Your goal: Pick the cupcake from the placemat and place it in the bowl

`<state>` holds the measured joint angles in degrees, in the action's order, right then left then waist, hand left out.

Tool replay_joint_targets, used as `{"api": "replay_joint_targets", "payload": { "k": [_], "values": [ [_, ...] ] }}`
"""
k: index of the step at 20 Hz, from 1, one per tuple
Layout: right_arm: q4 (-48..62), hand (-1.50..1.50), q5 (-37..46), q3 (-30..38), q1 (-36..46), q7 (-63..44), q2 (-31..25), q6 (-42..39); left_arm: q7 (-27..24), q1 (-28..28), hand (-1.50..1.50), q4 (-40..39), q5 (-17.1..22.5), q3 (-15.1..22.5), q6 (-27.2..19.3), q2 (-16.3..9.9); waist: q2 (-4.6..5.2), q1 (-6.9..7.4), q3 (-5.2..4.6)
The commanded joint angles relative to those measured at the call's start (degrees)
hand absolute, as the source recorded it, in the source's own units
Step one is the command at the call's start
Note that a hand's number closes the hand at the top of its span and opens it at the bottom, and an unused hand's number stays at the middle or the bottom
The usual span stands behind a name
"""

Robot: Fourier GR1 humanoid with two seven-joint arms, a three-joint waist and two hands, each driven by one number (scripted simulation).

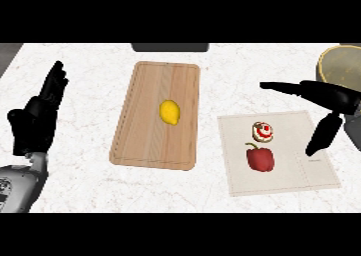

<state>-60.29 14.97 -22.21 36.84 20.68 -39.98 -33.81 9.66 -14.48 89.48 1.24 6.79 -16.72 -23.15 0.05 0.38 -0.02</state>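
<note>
fingers spread wide on the right hand [332, 100], one long digit pointing left across the counter, the thumb [321, 134] hanging down toward the near side, and nothing held between them. just to its left sits the cupcake [263, 131], white frosting with a red swirl, lying on the far part of the pale placemat [316, 172], untouched and apart from the hand. right beside it on the near side, a red bell pepper [260, 158] rests on the same mat, stem toward the cupcake, the two almost touching. the thumb tip hovers over the mat's right part, near the edge.

out at the far right corner there's the bowl [349, 65], a yellowish speckled rim, partly cut by the view's edge and partly covered by the right hand. it stands well apart from the cupcake, beyond the mat's far right corner.

moving left, a wooden cutting board [142, 135] lies lengthwise, far to near, with a yellow lemon [170, 112] near its middle. board and mat sit side by side with a strip of counter between.

over at the left edge, the left hand [37, 117] rests open, fingers straight and pointing far, grey forearm coming in from the near left corner.

all of it sits on a white marble counter [79, 185] with faint veining. a dark object [170, 47] shows at the far edge, middle; what it is, can't tell.
</note>
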Motion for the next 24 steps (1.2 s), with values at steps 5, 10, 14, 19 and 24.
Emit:
{"api": "replay_joint_targets", "payload": {
  "k": [5,10,14,19,24],
  "values": [
    [1.37,-1.5,9.4,-0.44,-2.82,-4.0,5.75,1.78,1.06,2.72,0.0,3.19,-1.18,-1.94,2.44,0.9,-0.05,0.02,0.03],
    [0.67,-1.5,13.0,2.72,-4.29,-4.37,9.96,2.15,0.05,2.9,0.0,2.38,-3.93,-2.36,2.6,4.35,-0.06,-0.2,0.02],
    [8.69,-1.5,17.14,1.64,-2.92,-2.43,15.55,6.41,0.4,1.45,0.0,1.92,-3.87,-3.89,4.09,3.71,0.04,0.12,0.03],
    [5.41,-1.5,19.28,5.0,-3.35,-1.38,13.97,1.34,0.68,1.97,0.0,2.13,-5.35,-5.24,5.59,5.38,-0.09,-0.3,0.01],
    [18.04,1.5,27.67,1.2,0.25,10.23,15.7,12.83,-0.97,-0.38,0.0,-2.11,-5.08,-5.96,6.49,5.54,0.4,0.54,0.07]
  ]
}}
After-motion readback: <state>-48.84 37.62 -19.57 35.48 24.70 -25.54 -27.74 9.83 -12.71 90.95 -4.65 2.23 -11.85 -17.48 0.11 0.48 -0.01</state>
